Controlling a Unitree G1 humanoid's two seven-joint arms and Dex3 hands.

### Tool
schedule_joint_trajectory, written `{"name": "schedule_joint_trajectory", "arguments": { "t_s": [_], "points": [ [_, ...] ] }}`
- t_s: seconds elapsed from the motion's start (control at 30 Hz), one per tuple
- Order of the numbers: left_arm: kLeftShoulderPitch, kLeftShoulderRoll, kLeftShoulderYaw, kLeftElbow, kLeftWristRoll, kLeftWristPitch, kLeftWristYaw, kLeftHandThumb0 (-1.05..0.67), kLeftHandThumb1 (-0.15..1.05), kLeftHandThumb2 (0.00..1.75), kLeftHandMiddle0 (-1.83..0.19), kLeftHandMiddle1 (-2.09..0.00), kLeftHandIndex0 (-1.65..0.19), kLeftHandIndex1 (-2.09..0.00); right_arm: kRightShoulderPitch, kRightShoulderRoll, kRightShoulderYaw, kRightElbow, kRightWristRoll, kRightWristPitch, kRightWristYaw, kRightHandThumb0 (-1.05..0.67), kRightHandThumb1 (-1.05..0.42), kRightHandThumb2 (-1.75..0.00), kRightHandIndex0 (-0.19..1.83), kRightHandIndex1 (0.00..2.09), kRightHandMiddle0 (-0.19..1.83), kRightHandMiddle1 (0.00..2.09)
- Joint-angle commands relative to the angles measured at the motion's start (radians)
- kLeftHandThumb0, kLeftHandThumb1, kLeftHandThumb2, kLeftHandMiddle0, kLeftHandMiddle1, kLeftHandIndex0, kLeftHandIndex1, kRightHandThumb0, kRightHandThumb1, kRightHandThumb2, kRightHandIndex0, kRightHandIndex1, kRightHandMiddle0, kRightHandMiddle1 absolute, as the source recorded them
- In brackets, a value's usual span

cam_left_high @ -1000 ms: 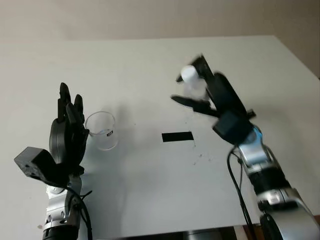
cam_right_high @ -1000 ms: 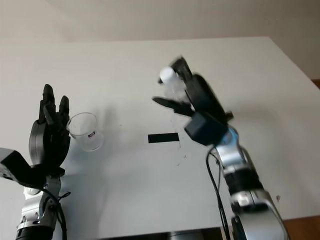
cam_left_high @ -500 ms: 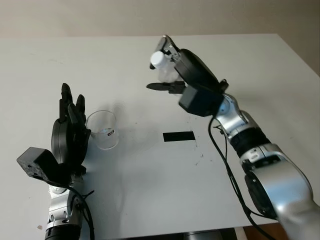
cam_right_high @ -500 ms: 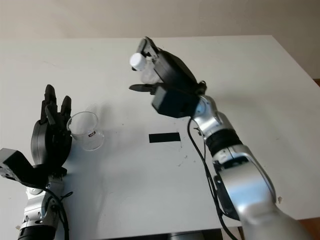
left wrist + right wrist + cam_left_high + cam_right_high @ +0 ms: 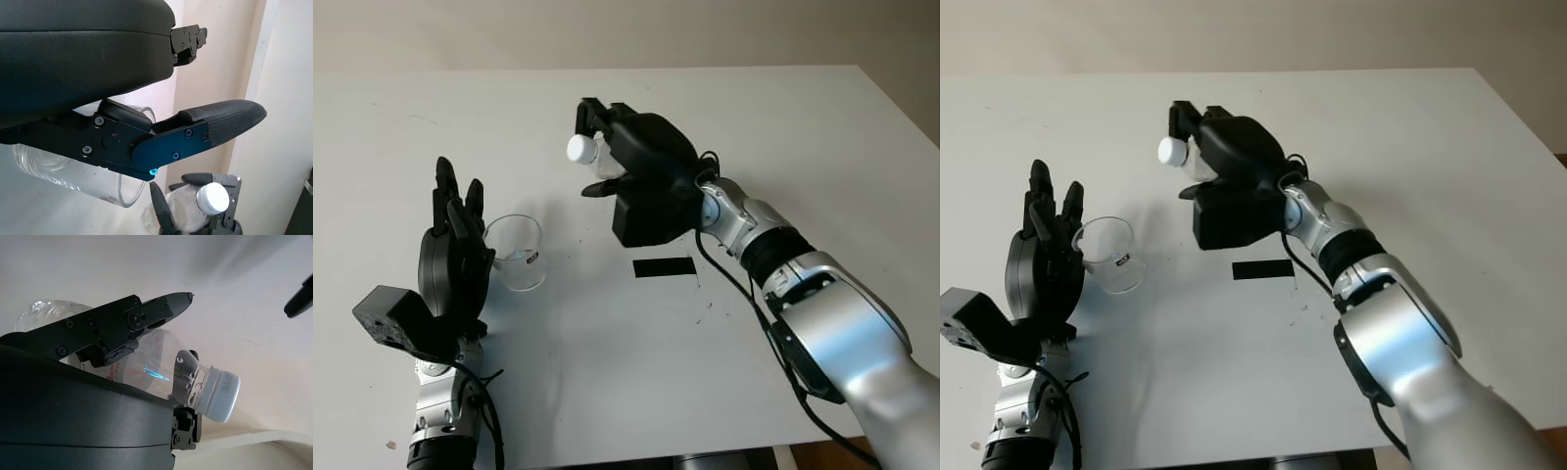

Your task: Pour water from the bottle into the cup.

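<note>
Carrying the capped water bottle (image 5: 592,157) tilted above the table (image 5: 803,127), the right hand (image 5: 641,171) grips it near the empty cup (image 5: 516,253); left hand (image 5: 458,259), open, waits beside the cup. Uncapping seems needed before pouring.

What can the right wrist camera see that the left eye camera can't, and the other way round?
Right wrist view alone: red printing on the label of the bottle and the ribbed side of its white cap, very close up.

Left eye view alone: the clear cup standing on the white table, the left hand open beside it, and the black tape strip.

Both: the right hand shut on the bottle, held in the air with the cap still on.
</note>
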Motion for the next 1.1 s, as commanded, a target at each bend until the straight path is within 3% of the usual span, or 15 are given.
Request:
{"name": "schedule_joint_trajectory", "arguments": {
  "t_s": [0.0,0.23,0.43,0.8,1.07],
  "points": [
    [0.006,-0.015,-0.005,0.008,0.009,-0.014,0.006,-0.88,1.05,0.74,0.19,-0.36,0.14,0.0,-0.037,0.011,0.028,0.002,-0.025,-0.005,-0.04,-0.14,-1.02,-0.1,0.99,2.09,0.46,2.09],
    [0.014,-0.023,-0.012,0.005,0.017,-0.018,0.017,-0.89,1.05,0.74,0.19,-0.35,0.13,0.0,-0.063,0.019,0.104,0.002,-0.09,-0.024,-0.104,-0.21,-1.05,-0.22,1.08,2.09,0.48,2.09],
    [0.013,-0.037,-0.014,0.002,0.019,-0.011,0.031,-0.91,1.05,0.78,0.19,-0.38,0.11,0.0,-0.069,0.005,0.153,-0.029,-0.148,-0.066,-0.221,-0.23,-1.04,-0.2,1.12,2.09,0.38,2.09],
    [0.003,-0.042,-0.016,0.02,0.026,-0.019,0.033,-0.92,1.05,0.81,0.19,-0.4,0.11,0.0,-0.089,0.012,0.26,-0.077,-0.291,-0.04,-0.408,-0.29,-1.0,-0.17,1.28,2.09,0.77,2.09],
    [-0.004,-0.047,-0.016,0.034,0.038,-0.026,0.038,-0.91,1.05,0.83,0.19,-0.4,0.11,0.0,-0.118,0.041,0.309,-0.074,-0.339,0.007,-0.435,-0.26,-1.02,-0.21,1.18,2.09,0.75,2.09]
  ]
}}
